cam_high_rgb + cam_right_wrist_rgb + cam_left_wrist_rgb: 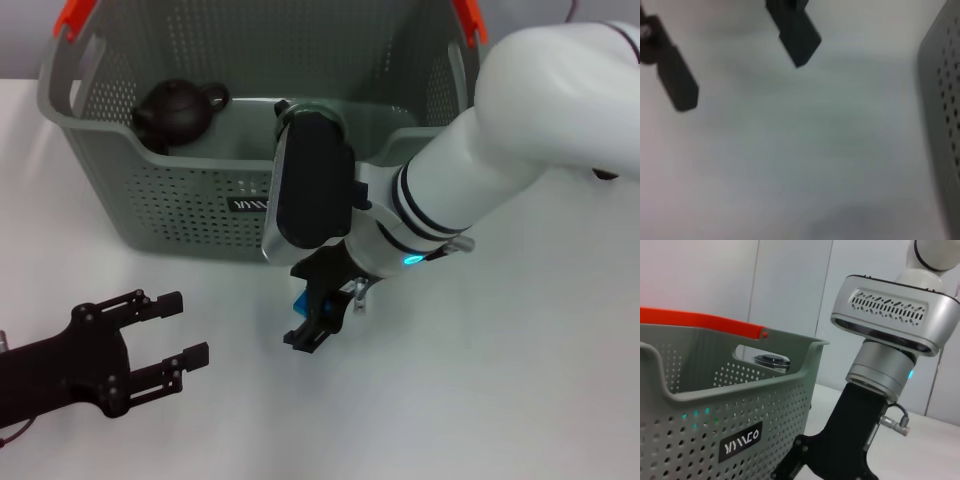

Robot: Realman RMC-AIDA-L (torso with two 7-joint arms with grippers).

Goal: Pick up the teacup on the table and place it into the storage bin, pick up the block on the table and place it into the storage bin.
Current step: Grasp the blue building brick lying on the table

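Observation:
The storage bin (180, 205), grey-green and perforated with orange handle ends, stands at the far side of the table; it also shows in the left wrist view (715, 405). The teacup (175, 112), dark brown and lidded, lies inside it at the left. A blue block (299, 300) peeks out beside my right gripper (315, 318), which hangs low just in front of the bin and hides most of it. My left gripper (185, 328) rests open near the front left, holding nothing. In the right wrist view its fingers (677, 85) show spread over bare table.
The white table (480, 400) stretches in front of and to the right of the bin. My right arm (520, 120) reaches in over the bin's right corner. The bin's wall (945, 100) edges the right wrist view.

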